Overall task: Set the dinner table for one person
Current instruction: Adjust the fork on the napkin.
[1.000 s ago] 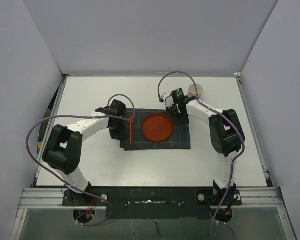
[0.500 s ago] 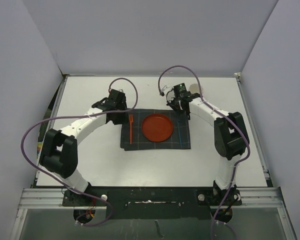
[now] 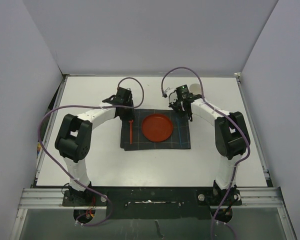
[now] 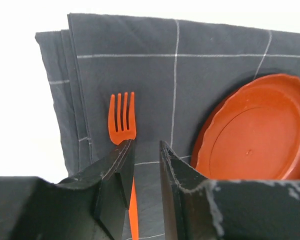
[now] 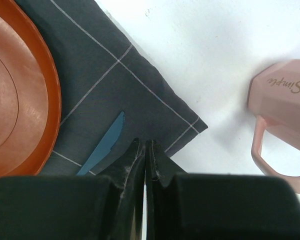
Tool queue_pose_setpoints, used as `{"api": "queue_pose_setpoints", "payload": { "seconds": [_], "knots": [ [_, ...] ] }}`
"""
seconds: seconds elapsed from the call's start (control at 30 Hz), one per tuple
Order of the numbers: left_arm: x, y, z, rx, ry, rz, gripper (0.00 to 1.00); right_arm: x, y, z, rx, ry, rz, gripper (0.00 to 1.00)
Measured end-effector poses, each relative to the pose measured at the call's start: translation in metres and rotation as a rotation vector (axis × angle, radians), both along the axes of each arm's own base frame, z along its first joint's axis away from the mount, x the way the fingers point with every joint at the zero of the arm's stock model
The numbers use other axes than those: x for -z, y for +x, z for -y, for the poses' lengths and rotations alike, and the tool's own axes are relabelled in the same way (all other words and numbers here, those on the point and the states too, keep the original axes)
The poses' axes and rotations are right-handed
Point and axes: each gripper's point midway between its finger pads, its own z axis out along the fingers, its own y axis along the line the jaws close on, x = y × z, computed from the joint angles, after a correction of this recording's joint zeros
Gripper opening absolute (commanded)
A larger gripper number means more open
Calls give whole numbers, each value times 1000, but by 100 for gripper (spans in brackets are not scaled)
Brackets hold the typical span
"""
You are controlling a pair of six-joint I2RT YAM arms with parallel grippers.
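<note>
- left gripper point(image 4: 146, 146) has its jaws a little apart with nothing between them; the fork point(image 4: 121, 117) lies flat on the mat point(image 4: 205, 75) just under and ahead of its left finger, so I'd say it was set down on purpose; the plate point(image 4: 255, 140) is off to this gripper's right, which is the usual fork side
- right gripper point(image 5: 145, 146) is pinched together and empty; the knife point(image 5: 104, 142) lies on the mat just to its left, between it and the plate; the mug point(image 5: 282, 107) stands to its right, off the mat, on the bare dinner table point(image 5: 190, 50)
- the dinner table lies under both grippers; the whole setting sits mid-table
- vs a second ago: the left gripper has slid from the mat's left edge to its far edge, and that edge looks straighter now; the right one has barely moved and the mug still shows from overhead; the fork and plate are about where they were
</note>
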Motion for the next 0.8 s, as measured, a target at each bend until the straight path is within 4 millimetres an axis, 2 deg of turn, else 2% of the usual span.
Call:
{"api": "queue_pose_setpoints", "payload": {
  "seconds": [0.13,0.23,0.53,0.63,0.8],
  "knots": [
    [-10,9,0,-12,-1,22,24,2,0,0,5,8,-2,0],
    [-12,8,-7,-43,26,7,24,5,-3,2,9,10,-14,0],
    [19,-39,-30,-125,86,-154,24,8,-4,3,8,24,-25,0],
    [21,-47,-29,-134,83,-170,24,8,-4,5,13,25,-26,0],
    [12,-53,-18,-124,65,-158,24,9,-4,5,14,27,-28,0]
  ]
}}
